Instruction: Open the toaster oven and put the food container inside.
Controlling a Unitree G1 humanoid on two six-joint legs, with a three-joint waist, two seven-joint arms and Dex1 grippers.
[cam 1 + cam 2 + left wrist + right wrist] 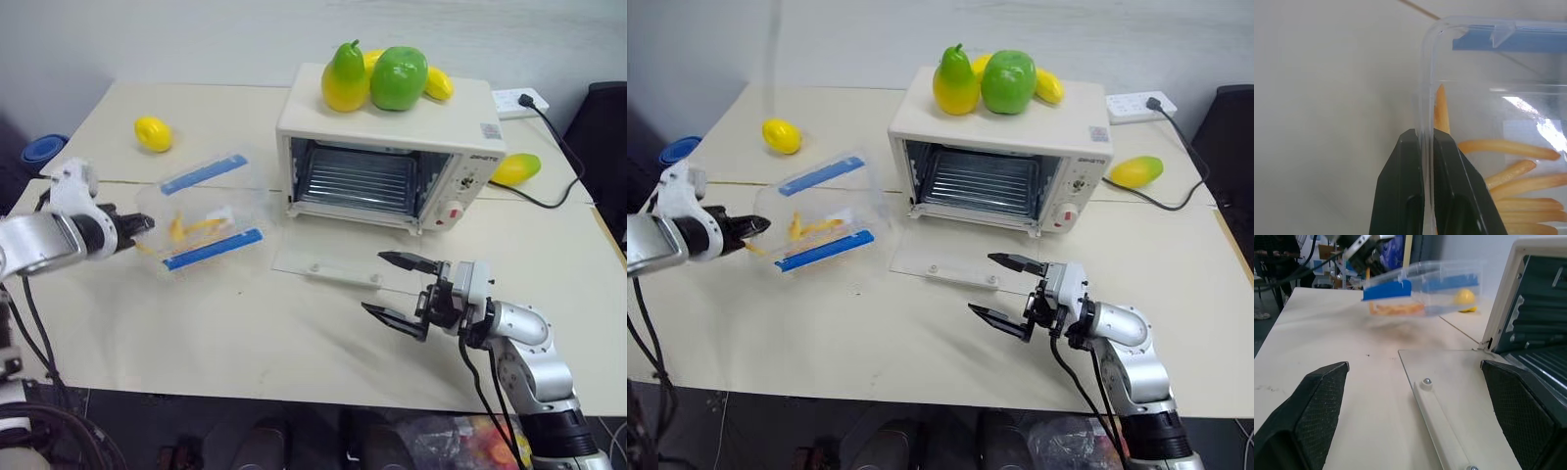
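Observation:
The cream-white toaster oven [392,157] stands at the back of the table with its glass door [338,266] dropped flat on the tabletop and the wire rack showing inside. To its left, the clear food container [201,215] with two blue clips and orange strips hangs tilted above the table. My left gripper [142,227] is shut on the container's left rim; its fingers [1415,191] pinch the thin plastic wall. My right gripper [400,290] stands open just in front of the lowered door, holding nothing.
A green apple [399,76], a yellow-green pear [345,78] and a banana lie on the oven's top. A lemon [153,133] sits at the back left, a mango [517,168] right of the oven. A black cable runs to a power strip [517,101].

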